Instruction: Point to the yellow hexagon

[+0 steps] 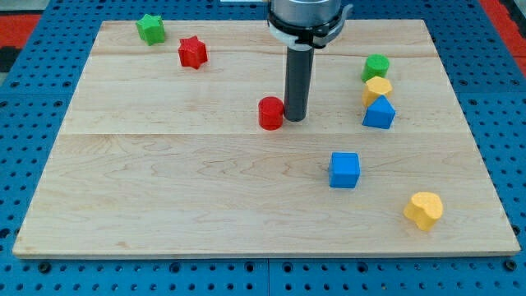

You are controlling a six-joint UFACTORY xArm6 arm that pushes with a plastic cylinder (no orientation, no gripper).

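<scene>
The yellow hexagon [377, 88] sits at the view's right, wedged between a green block [376, 67] above it and a blue triangular block [379, 113] below it. My tip [295, 117] rests on the board near its middle, touching the right side of a red cylinder [270, 113]. The tip is well to the left of the yellow hexagon, about a hundred pixels away.
A blue cube [344, 169] lies below and right of the tip. A yellow heart-shaped block [423, 209] is at the lower right. A red star [192, 53] and a green star [150, 29] sit at the upper left. The wooden board [164, 189] ends in a blue pegboard.
</scene>
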